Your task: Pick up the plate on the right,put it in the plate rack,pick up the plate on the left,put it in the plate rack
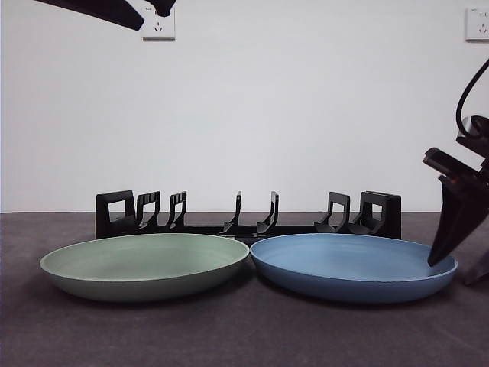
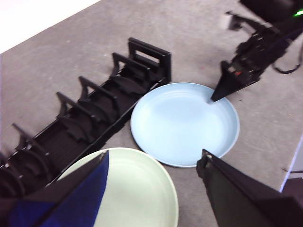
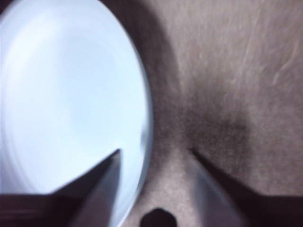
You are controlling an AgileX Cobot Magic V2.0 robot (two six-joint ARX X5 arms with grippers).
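The blue plate (image 1: 344, 264) lies on the right and the green plate (image 1: 145, 264) on the left, side by side on the dark table. Behind them stands the black plate rack (image 1: 248, 218), with nothing in its prongs. My right gripper (image 1: 457, 260) is down at the blue plate's right rim. It is open in the right wrist view (image 3: 154, 151), one jaw over the blue plate (image 3: 71, 94) and the other over the table outside the rim. My left gripper (image 2: 154, 156) is open and hangs high above both plates, holding nothing.
The left arm (image 1: 114, 9) shows only as a dark shape at the top left corner. White wall with two sockets (image 1: 159, 27) behind the table. Bare table surface (image 1: 244, 329) in front of the plates.
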